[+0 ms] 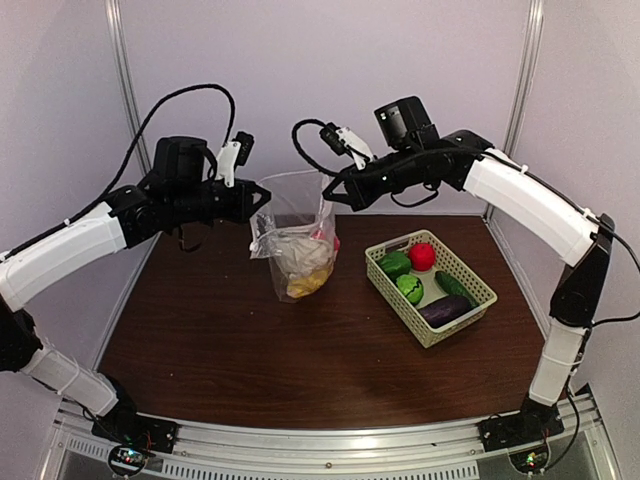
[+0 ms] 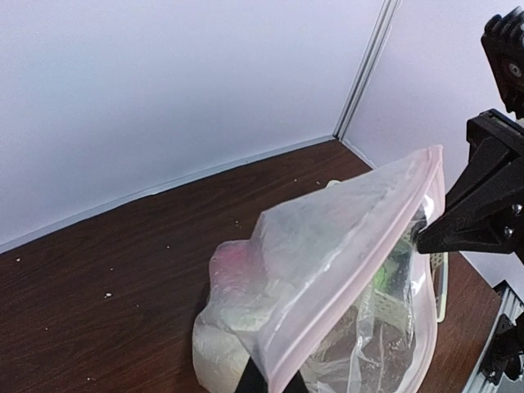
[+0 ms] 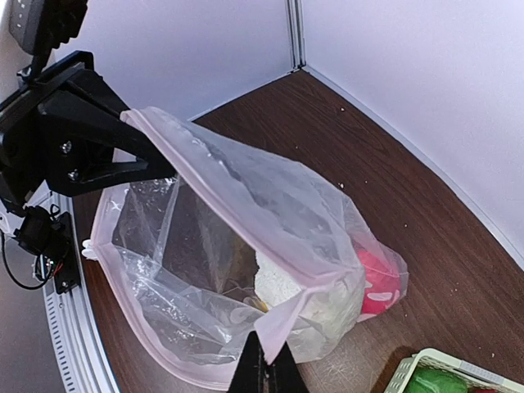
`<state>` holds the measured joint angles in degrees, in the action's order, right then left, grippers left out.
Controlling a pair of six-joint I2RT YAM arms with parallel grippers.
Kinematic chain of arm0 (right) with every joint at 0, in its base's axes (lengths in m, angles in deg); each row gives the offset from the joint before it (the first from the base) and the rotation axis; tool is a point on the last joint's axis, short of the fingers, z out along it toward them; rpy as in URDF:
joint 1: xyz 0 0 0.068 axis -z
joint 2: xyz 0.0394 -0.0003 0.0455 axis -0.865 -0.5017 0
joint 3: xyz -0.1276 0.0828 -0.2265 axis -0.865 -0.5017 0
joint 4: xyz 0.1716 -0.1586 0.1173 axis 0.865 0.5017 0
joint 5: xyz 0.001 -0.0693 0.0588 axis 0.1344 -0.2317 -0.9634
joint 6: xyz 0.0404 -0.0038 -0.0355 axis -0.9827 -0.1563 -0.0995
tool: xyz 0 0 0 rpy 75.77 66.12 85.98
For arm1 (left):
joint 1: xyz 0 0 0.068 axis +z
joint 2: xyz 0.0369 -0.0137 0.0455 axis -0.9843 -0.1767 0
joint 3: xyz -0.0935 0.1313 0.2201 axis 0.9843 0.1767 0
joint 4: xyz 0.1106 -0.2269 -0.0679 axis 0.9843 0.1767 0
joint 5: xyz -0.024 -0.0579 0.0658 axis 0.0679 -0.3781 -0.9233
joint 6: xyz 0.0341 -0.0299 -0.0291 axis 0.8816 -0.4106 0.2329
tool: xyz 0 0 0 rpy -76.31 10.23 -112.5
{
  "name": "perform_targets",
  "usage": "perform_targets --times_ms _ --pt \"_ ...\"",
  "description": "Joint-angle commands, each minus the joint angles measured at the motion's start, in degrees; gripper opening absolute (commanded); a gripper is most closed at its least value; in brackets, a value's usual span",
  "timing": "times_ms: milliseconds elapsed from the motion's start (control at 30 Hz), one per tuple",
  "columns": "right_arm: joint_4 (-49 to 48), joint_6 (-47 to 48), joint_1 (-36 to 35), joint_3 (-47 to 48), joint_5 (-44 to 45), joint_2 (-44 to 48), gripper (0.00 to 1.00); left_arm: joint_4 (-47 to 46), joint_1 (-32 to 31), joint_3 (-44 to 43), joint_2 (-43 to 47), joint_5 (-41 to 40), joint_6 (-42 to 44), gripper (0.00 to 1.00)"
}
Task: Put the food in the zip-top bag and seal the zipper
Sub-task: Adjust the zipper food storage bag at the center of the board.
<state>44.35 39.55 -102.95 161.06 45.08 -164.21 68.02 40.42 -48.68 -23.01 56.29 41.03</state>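
The clear zip-top bag hangs upright over the table, pinched at its two top corners. My left gripper is shut on the left end of the zipper, its fingertips under the strip. Shut on the other end is my right gripper. One lip is stretched taut between them and the other lip sags, so the mouth gapes. Inside lie a white cauliflower, a red-pink ball and a yellow piece.
A pale green lattice basket stands right of the bag, holding two green round pieces, a red ball, a cucumber and a purple eggplant. Bare brown tabletop lies in front; walls close the back and sides.
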Motion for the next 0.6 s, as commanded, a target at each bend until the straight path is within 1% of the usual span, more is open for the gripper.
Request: perform_targets --times_ms 0,33,67,100,200,233,300,367,500,533,567 --pt "2.4 2.1 0.8 2.4 -0.4 0.0 0.00 2.1 -1.0 -3.5 0.7 -4.7 1.9 0.00" --pt "1.2 1.8 0.7 1.5 0.0 0.6 0.00 0.5 -1.2 -2.9 1.4 -4.3 2.3 0.00" --pt "0.9 1.7 0.7 1.3 0.7 0.2 0.00 -2.3 -1.1 -1.3 1.9 -6.9 3.0 0.00" --pt "2.1 2.1 0.6 2.4 0.7 -0.9 0.00 -2.9 -1.0 -0.8 1.7 -10.8 3.9 0.00" --pt "2.1 2.3 0.7 3.5 -1.3 -1.6 0.00 0.8 -0.9 -6.6 0.1 -8.0 5.5 0.00" --pt "1.9 2.3 0.6 3.8 -1.5 -1.9 0.00 1.0 -0.9 -7.1 -0.1 -9.0 5.6 0.00" --pt "2.4 2.5 0.7 4.8 -0.8 -2.9 0.00 1.4 -0.9 -8.1 -0.6 -14.0 7.7 0.00" --pt "2.4 2.4 0.8 4.8 -0.6 -3.4 0.01 2.3 -0.9 -9.0 -1.4 -15.1 9.1 0.00" --pt "2.6 1.9 0.8 4.1 -2.7 -3.6 0.13 -1.7 -0.9 -4.1 -0.3 -13.3 8.9 0.00" --pt "2.5 1.9 0.7 3.9 -3.8 -3.4 0.26 -2.9 -0.9 -2.6 -0.3 -12.2 8.4 0.00" --pt "2.6 2.1 0.8 3.9 -4.5 -3.2 0.32 -3.9 -0.9 -1.4 -0.5 -10.9 7.9 0.00"
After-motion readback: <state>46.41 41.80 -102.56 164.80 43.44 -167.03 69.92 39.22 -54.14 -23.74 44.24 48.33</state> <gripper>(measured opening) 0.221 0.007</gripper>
